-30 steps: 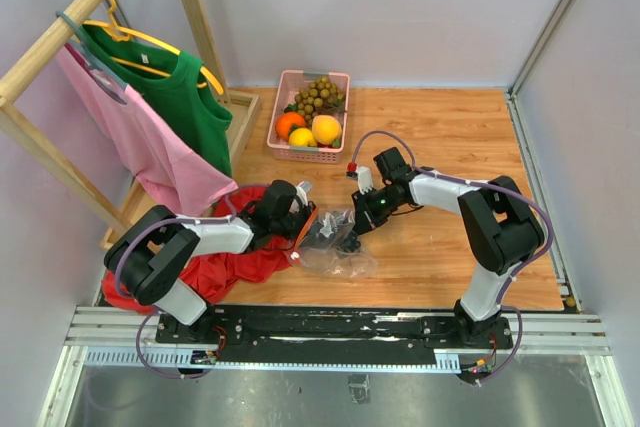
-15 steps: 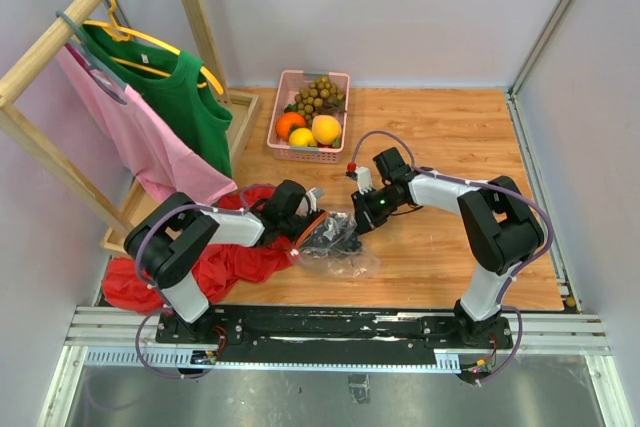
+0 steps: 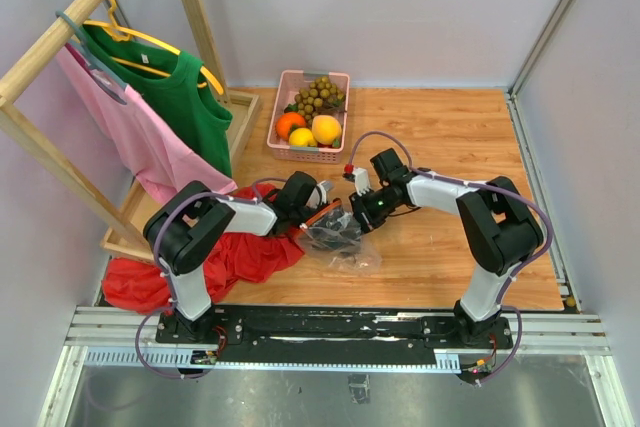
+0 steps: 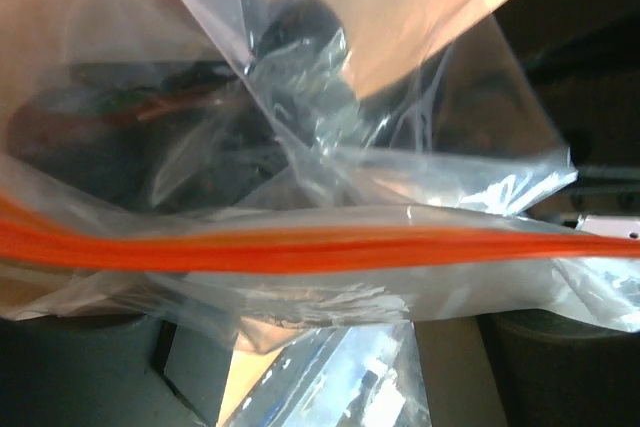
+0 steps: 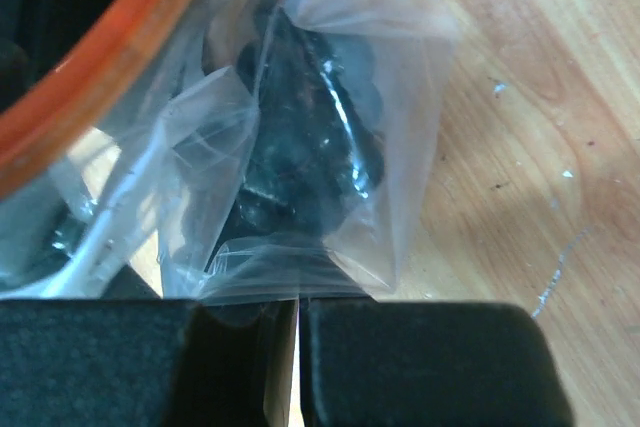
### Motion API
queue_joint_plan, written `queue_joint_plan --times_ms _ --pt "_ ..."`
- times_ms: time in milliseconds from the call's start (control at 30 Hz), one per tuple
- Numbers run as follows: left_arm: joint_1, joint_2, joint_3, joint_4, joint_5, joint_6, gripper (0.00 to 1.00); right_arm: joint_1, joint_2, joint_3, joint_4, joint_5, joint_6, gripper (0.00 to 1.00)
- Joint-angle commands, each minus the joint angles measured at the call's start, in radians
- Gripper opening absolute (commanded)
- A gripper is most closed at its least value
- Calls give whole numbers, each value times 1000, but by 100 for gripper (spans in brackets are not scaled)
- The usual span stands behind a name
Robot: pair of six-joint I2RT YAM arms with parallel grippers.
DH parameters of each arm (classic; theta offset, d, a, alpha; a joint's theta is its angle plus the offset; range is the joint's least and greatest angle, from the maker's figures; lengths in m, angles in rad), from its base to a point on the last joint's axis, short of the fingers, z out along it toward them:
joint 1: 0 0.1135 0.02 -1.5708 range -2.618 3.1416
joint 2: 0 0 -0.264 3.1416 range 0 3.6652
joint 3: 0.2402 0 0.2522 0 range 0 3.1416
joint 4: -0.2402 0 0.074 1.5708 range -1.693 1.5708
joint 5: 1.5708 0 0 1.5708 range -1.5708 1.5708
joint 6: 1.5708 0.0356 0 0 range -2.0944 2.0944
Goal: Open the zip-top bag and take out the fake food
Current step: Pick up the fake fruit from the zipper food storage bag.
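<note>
Holding a fold of the zip-top bag (image 5: 300, 247) in the tightly closed right claw (image 5: 298, 347), dark fake food (image 5: 310, 137) just beyond its tips; left claw (image 4: 320, 377) spread wide, gripping nothing, zip strip (image 4: 300, 250) across its gap. Could pinch both lips together there, then merely drag the sealed bag

Dark bunch (image 5: 310, 137) blurred inside the crinkled zip-top bag (image 5: 390, 97)

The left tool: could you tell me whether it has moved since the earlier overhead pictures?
Yes. The left tool has moved right in the overhead view, away from the wooden clothes rack, and now lies below the pink basket's right half.
</note>
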Motion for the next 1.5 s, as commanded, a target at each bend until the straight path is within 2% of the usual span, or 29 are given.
queue_joint_plan --times_ms 0,133,267,400,567,633,733,833,933,1100,1200,1333,1400,1467 --pt "-6 50 45 29 -33 -9 69 50 -6 17 -3 -37 18 3" --pt "-6 52 56 -3 -53 2 66 52 -1 20 -1 -50 22 3" --pt "-6 73 49 1 -58 -15 48 52 11 29 0 -77 35 3" --pt "-4 85 41 30 -72 -33 40 52 15 30 3 -98 43 3" --pt "14 69 27 35 -72 -20 10 52 7 30 0 -91 28 3" --pt "23 53 10 47 -70 -13 5 52 1 37 -11 -76 9 3" --pt "31 13 -13 63 -67 17 3 48 -19 62 -54 -30 -59 5" --pt "31 -23 -19 37 -57 83 0 33 -46 98 -123 20 -138 12" --pt "32 -47 -41 47 -32 107 0 -5 -76 118 -154 3 -192 21" --pt "37 -94 -99 110 2 90 0 -69 -156 101 -201 -177 -356 40" --pt "38 -132 -124 142 1 86 0 -89 -238 43 -248 -298 -543 53" --pt "38 -179 -146 182 -5 90 0 -94 -334 -77 -312 -457 -835 76" --pt "37 -196 -152 195 -6 94 0 -90 -356 -137 -309 -481 -918 80" --pt "37 -211 -159 207 -6 98 0 -87 -368 -155 -283 -465 -906 82"
